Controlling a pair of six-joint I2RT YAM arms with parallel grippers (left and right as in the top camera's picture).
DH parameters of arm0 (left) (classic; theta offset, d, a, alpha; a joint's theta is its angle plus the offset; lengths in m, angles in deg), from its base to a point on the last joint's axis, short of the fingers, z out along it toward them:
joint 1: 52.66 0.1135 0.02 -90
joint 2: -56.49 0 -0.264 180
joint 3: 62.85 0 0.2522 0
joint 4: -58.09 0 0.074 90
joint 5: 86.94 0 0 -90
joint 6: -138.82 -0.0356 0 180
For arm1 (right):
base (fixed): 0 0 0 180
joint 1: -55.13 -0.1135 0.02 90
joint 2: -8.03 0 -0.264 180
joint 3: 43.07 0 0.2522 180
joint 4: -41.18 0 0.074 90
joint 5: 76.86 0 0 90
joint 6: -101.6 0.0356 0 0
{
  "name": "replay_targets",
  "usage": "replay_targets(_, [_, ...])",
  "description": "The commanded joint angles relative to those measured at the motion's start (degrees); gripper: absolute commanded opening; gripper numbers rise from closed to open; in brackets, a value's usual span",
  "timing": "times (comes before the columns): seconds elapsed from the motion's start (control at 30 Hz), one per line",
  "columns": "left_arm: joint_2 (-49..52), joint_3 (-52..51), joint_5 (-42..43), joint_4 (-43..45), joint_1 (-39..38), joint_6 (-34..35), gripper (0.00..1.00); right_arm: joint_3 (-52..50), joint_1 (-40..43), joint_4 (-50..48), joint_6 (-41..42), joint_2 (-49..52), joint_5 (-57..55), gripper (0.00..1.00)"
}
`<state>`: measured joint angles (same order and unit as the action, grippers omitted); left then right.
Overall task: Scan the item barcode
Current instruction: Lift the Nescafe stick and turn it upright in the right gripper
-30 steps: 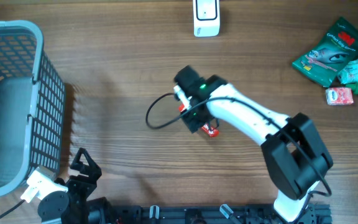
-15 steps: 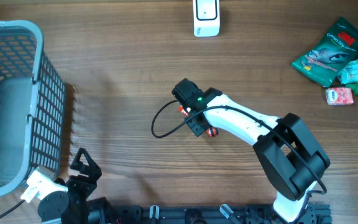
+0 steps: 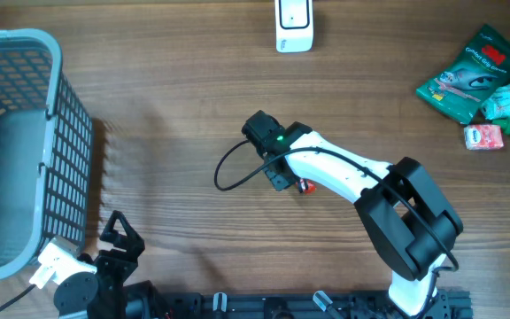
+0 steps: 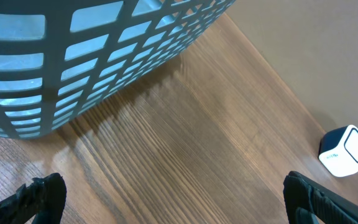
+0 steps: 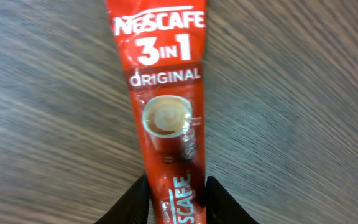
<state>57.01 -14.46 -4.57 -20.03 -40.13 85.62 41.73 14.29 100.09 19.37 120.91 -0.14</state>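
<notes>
The item is a red Nescafe 3in1 sachet [image 5: 166, 93] lying flat on the wood table. My right gripper [image 5: 178, 186] is part open around its lower end, with a black finger at each long edge. Overhead, only a red tip of the sachet [image 3: 305, 186] shows beside the right gripper [image 3: 289, 180] in the middle of the table. No barcode shows on the printed face. The white scanner [image 3: 293, 25] stands at the far edge, also seen as the scanner [image 4: 344, 151] in the left wrist view. My left gripper [image 4: 179, 202] hangs open over bare wood at the near left.
A blue-grey mesh basket [image 3: 60, 80] fills the left side, close to the left gripper; the basket [image 4: 104, 62] looms in the left wrist view. A green pack [image 3: 473, 73] and small packets [image 3: 483, 136] lie at the far right. A black cable [image 3: 228, 173] loops left of the right wrist.
The right gripper has shifted slightly right and its jaws have narrowed around the sachet. The left arm has not moved.
</notes>
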Motion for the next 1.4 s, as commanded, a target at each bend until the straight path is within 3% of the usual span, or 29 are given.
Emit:
replay_targets(0.0, [-0.13,-0.09,-0.74,0.02,0.11,0.33,1.0,-2.49,0.33,1.2,4.09,4.79,-5.03,0.3])
replay_targets(0.1, [-0.13,-0.09,-0.74,0.04,0.11,0.33,1.0,-2.49,-0.04,1.16,4.46,4.79,-5.73,0.3])
replay_targets(0.3, [-0.13,-0.09,-0.74,0.04,0.11,0.33,1.0,-2.49,-2.82,1.68,6.78,4.76,-10.95,0.43])
replay_targets(0.43, [-0.13,-0.09,-0.74,0.04,0.11,0.33,1.0,-2.49,-3.63,2.03,7.39,4.81,-10.69,0.42])
replay_targets(0.6, [-0.13,-0.09,-0.74,0.04,0.11,0.33,1.0,-2.49,-3.39,3.02,7.23,5.35,-7.63,0.3])
replay_targets(0.77, [-0.13,-0.09,-0.74,0.04,0.11,0.33,1.0,-2.51,-2.97,3.78,6.99,7.91,-7.08,0.29])
replay_targets(0.93, [-0.13,-0.09,-0.74,0.04,0.11,0.35,1.0,-2.51,-2.54,4.66,5.84,9.7,-4.59,0.21])
replay_targets(1.2, [-0.13,-0.09,-0.74,0.04,0.11,0.33,1.0,-2.49,3.52,7.43,1.73,9.7,10.23,0.15])
replay_targets(1.27, [-0.13,-0.09,-0.74,0.04,0.11,0.33,1.0,-2.49,6.29,7.45,-0.24,9.7,15.28,0.05])
replay_targets(1.37, [-0.13,-0.09,-0.74,0.04,0.11,0.33,1.0,-2.14,10.43,8.04,-4.98,9.68,24.94,0.05])
